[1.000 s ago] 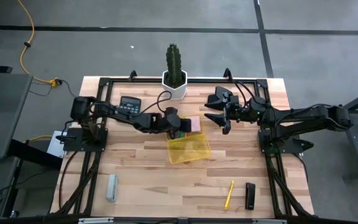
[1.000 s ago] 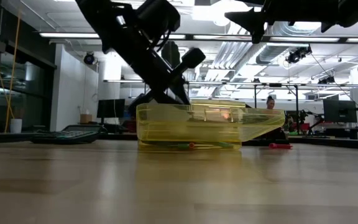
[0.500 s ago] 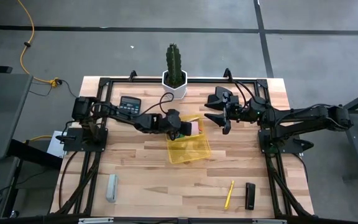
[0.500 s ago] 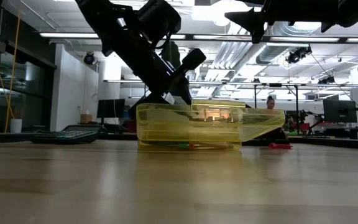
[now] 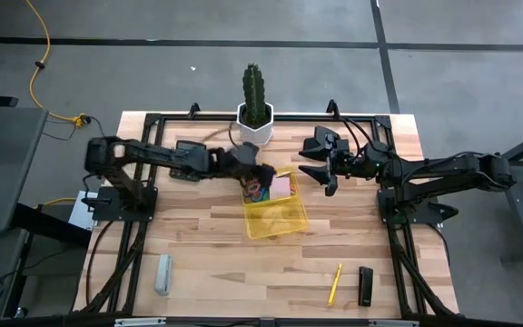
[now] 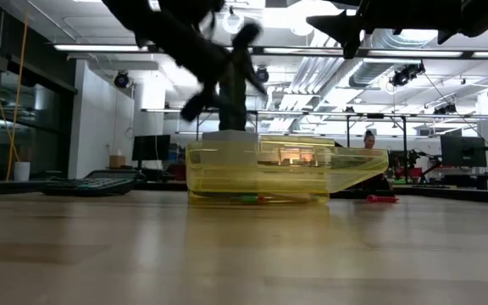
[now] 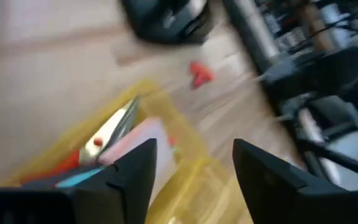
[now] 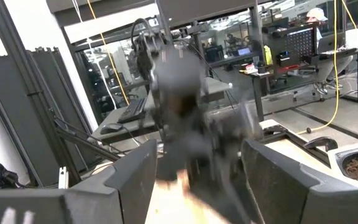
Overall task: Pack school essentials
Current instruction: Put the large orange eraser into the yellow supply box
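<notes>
Jaws on the left gripper (image 7: 188, 171) stood open, empty gap between the two dark fingers (image 7: 135, 171), nothing held. Directly past the fingertips in the left wrist view: the yellow tray (image 7: 188, 186) with the pink sticky-note pad (image 7: 138, 140) lying inside it, scissors (image 7: 114, 127) with a metal blade just beside the pad, red handle partly showing. A tiny red piece (image 7: 199, 73) lay on the bare wood outside the tray, well apart from the fingers. That view was motion-blurred, so finer detail was not readable.

High view: left gripper (image 5: 254, 177) sat over the tray's far-left corner, above the pink sticky-note pad (image 5: 281, 185); yellow tray (image 5: 280, 225) was mid-table. Whether the fingers touched the tray rim, can't tell.

Right gripper (image 5: 320, 173) hung just to the right of the tray, fingers spread, holding nothing, clear of the tray. Right wrist view looked across at the left arm, blurred.

Still out on the table: yellow pencil (image 5: 335, 282) near the front edge right of centre, a black oblong item (image 5: 365, 285) just beside it. Grey block (image 5: 162, 273) front left. Calculator (image 5: 189, 151) back left, partly under the left arm. Potted cactus (image 5: 254, 100) at the back edge, just behind the left gripper.

Low view: yellow tray (image 6: 261, 174) on the wood, thin red/green item (image 6: 246, 199) visible through its wall at the bottom.
</notes>
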Motion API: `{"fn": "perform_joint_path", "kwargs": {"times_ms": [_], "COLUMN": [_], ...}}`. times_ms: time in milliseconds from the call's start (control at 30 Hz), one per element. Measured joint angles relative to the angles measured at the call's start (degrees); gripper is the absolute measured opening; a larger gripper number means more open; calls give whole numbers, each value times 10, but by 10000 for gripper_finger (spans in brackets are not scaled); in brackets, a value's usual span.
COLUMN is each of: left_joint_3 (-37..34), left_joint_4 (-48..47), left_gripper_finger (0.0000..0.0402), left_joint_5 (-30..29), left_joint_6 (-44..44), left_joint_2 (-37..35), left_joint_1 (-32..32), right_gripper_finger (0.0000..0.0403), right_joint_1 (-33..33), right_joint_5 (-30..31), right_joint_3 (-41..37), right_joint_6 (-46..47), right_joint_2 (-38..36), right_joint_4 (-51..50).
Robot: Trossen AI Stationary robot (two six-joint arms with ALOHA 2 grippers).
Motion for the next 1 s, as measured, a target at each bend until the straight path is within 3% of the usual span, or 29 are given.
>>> {"fn": "perform_joint_path", "kwargs": {"times_ms": [267,467,633,833,1000], "left_joint_3": [0,-9,-72,-184,-219], "left_joint_4": [-17,-8,61,186,213], "left_gripper_finger": [215,211,211,211,211], "left_joint_5": [-1,1,-7,-64,-46], "left_joint_6": [193,343,350,346,348], "left_joint_2": [-193,-324,-394,-444,-471], "left_joint_1": [19,-26,-82,-136,-138], "right_gripper_finger": [227,227,227,227,227], "right_joint_1": [0,0,0,0,0], "right_joint_5": [0,0,0,0,0], "right_joint_3": [0,0,0,0,0], "right_joint_6": [0,0,0,0,11], "right_joint_2": [0,0,0,0,0], "right_joint_4": [7,9,9,9,9]}}
